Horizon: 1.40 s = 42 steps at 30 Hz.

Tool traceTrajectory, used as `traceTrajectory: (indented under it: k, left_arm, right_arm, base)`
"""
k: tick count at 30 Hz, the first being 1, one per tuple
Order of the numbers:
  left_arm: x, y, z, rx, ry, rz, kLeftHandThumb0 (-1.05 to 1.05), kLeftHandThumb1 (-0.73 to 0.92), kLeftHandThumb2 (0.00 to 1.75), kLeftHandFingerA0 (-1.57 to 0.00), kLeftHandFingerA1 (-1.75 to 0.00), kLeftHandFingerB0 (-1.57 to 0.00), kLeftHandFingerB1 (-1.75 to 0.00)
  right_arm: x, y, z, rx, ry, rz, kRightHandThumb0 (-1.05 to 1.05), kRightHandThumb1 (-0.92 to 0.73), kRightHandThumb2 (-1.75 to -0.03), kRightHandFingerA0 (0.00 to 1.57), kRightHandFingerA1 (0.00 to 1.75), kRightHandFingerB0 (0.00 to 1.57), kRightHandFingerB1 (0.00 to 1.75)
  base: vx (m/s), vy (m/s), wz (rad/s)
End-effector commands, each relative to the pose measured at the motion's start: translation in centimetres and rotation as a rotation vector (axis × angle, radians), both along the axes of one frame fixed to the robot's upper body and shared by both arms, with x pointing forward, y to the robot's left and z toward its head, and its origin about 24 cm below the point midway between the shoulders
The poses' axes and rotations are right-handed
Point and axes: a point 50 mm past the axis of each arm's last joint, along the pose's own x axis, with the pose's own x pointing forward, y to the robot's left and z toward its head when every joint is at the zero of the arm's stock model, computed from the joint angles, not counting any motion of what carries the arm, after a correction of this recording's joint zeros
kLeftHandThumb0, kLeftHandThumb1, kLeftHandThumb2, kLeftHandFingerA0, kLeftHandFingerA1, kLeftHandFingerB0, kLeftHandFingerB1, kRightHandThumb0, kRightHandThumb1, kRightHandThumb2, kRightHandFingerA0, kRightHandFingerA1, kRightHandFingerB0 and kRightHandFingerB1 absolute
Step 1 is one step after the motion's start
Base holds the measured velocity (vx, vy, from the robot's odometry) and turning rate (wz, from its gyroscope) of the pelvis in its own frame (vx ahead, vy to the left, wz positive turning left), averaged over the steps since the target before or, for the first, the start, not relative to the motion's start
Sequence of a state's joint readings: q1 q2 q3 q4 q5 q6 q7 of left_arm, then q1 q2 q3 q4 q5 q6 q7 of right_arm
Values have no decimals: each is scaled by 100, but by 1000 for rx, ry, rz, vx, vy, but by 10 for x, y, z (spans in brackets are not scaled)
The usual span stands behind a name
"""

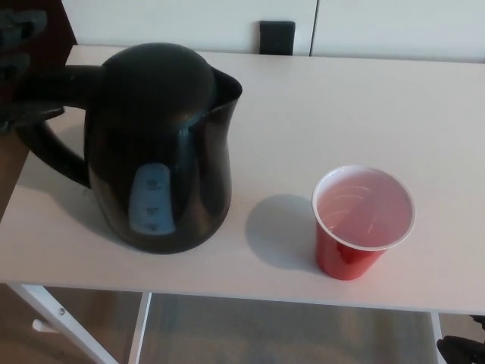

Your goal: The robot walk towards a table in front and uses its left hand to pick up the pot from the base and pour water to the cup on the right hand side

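The black pot (163, 152) is at the left of the white table (379, 98), spout toward the right; whether it rests on the tabletop I cannot tell. My left hand (15, 68) is at the left picture edge, closed around the pot's handle and mostly cut off by the frame. The red cup (364, 220) stands upright near the front edge, to the right of the pot and apart from it, with clear liquid inside. Only a small black bit of my right hand (461, 350) shows in the bottom right corner, below the table's edge.
A small black square object (276, 36) sits at the table's far edge against the white wall. The table's white leg (68, 326) shows at the lower left. The pot's base is not visible.
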State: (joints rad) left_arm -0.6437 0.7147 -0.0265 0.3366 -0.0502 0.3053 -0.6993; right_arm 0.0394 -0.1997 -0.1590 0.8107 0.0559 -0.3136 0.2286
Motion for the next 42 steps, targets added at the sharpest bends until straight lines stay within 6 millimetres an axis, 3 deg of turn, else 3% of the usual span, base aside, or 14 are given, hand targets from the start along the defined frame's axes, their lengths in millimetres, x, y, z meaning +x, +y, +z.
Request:
traceTrajectory:
  k: [1, 3, 4, 10, 23, 24, 26, 27, 30, 31, 32, 38, 39, 42]
  left_arm:
    - [-20, -31, 4, 202, 61, -297, -63, 37, 68, 0, 0, 0, 0]
    - [-23, -37, -1, 191, 50, -304, -64, 37, 68, 0, 0, 0, 0]
    - [-25, -42, -6, 185, 46, -303, -64, 37, 68, 0, 0, 0, 0]
    - [-30, -54, -16, 197, 58, -306, -59, 41, 53, 0, 0, 0, 0]
    - [-39, -41, -7, 185, 72, -363, -78, 44, 53, 0, 0, 0, 0]
    - [-43, -30, -3, 176, 33, -338, -87, 47, 56, 0, 0, 0, 0]
    - [-45, -25, -1, 171, 14, -328, -87, 47, 56, 0, 0, 0, 0]
    - [-50, -11, 6, 150, -31, -280, -92, 49, 58, 0, 0, 0, 0]
    - [-53, -4, 9, 139, -54, -263, -92, 49, 58, 0, 0, 0, 0]
    - [-63, 25, 22, 65, -119, -173, -87, 49, 56, 0, 0, 0, 0]
    - [-66, 32, 25, 52, -135, -151, -88, 49, 57, 0, 0, 0, 0]
    - [-77, 56, 35, 10, -207, -76, -88, 49, 57, 0, 0, 0, 0]
    - [-87, 69, 37, -33, -224, -37, -84, 46, 57, 0, 0, 0, 0]
    - [-103, 87, 41, -95, -253, 18, -84, 46, 57, 0, 0, 0, 0]
  right_arm:
    - [7, -8, 9, 11, -38, -30, -52, -53, -56, 39, 52, 16, 36]
    - [7, -8, 9, 14, -40, -29, -54, -53, -56, 39, 52, 16, 36]
    - [6, -8, 9, 30, -41, -39, -58, -42, -74, 32, 57, 12, 44]
    - [6, -9, 10, 27, -44, -33, -57, -43, -75, 30, 56, 11, 44]
    - [7, -10, 11, 53, -52, -53, -57, -41, -74, 34, 58, 11, 44]
    - [7, -11, 10, 53, -46, -55, -52, -51, -55, 39, 53, 17, 36]
    - [7, -11, 10, 53, -43, -56, -52, -51, -55, 39, 53, 17, 36]
    - [6, -10, 9, 41, -37, -43, -41, -34, -86, 35, 62, 6, 48]
    - [6, -10, 8, 36, -34, -38, -41, -34, -86, 35, 62, 6, 48]
    - [0, -9, 4, 35, -17, -38, -40, -34, -86, 35, 62, 6, 48]
    - [-1, -8, 4, 30, -12, -37, -53, -52, -55, 40, 51, 18, 36]
    - [-2, -7, 2, 23, -8, -33, -52, -53, -55, 40, 52, 18, 36]
    - [-5, -8, 1, 32, 0, -37, -57, -42, -74, 34, 58, 12, 44]
    - [-9, -9, 0, 46, 12, -43, -57, -42, -74, 34, 58, 12, 44]
  base:
    - [0, 0, 0]
    - [0, 0, 0]
    - [0, 0, 0]
    - [0, 0, 0]
    - [0, 0, 0]
    - [0, 0, 0]
    - [0, 0, 0]
    - [0, 0, 0]
    - [0, 0, 0]
    - [0, 0, 0]
    - [0, 0, 0]
    - [0, 0, 0]
    - [0, 0, 0]
    - [0, 0, 0]
